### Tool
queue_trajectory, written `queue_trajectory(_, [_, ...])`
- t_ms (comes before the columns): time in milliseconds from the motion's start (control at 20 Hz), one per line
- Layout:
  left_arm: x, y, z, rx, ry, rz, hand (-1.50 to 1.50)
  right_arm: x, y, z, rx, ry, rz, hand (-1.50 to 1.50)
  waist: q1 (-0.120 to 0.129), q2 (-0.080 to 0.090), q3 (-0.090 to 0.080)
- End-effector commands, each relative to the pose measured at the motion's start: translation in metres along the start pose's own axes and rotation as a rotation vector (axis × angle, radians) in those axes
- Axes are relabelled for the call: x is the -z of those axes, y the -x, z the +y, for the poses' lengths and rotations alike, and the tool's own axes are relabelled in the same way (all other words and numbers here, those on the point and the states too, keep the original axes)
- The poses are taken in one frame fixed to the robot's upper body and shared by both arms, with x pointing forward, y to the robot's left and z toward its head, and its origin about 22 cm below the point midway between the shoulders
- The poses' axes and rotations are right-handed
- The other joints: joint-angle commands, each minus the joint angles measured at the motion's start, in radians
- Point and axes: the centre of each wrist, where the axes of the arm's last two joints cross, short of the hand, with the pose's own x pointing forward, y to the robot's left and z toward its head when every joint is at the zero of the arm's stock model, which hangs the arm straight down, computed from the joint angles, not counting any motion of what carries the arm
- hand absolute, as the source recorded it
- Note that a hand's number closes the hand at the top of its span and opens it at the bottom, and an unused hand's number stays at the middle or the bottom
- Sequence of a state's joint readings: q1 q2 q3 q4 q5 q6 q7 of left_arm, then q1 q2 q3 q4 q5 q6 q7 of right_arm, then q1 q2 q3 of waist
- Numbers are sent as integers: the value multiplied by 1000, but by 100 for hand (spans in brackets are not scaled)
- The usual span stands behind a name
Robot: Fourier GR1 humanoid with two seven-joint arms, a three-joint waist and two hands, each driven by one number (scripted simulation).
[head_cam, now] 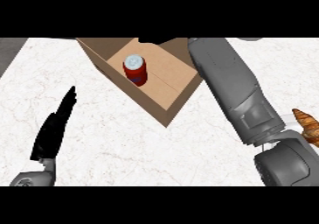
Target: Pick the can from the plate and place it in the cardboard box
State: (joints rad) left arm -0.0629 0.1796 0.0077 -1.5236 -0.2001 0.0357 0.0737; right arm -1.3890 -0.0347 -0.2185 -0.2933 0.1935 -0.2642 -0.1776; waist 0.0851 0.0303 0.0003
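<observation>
Head view: the can [135, 70] was seen upright inside the cardboard box [178, 89], upper centre of the frame, red body with a silver top, standing on the box floor near the left wall. The box was seen open-topped on the white marbled desk [123, 140], one corner pointing toward the lower centre.

The left hand [53, 129] was seen at the left of the frame, edge-on, its fingers [69, 99] straight and released, nothing held, well apart from the box.

The right forearm [233, 87] was seen running from lower right up to the top edge, over the right side of the box. Only a dark bit at the top edge beyond it was seen; the state of the right hand's fingers could not be told.

A croissant [310, 127] was seen at the right edge, partly behind the right arm.
</observation>
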Motion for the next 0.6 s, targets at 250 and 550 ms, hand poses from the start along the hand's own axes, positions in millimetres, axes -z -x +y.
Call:
queue_trajectory(250, [1,-2,9,5,-23,6,0,-2,39,-113,95,228,33,-150,-21,2,0])
queue_trajectory(550, [-4,-2,0,-6,-31,5,0,-22,62,-197,139,258,13,-150,-22,1,2])
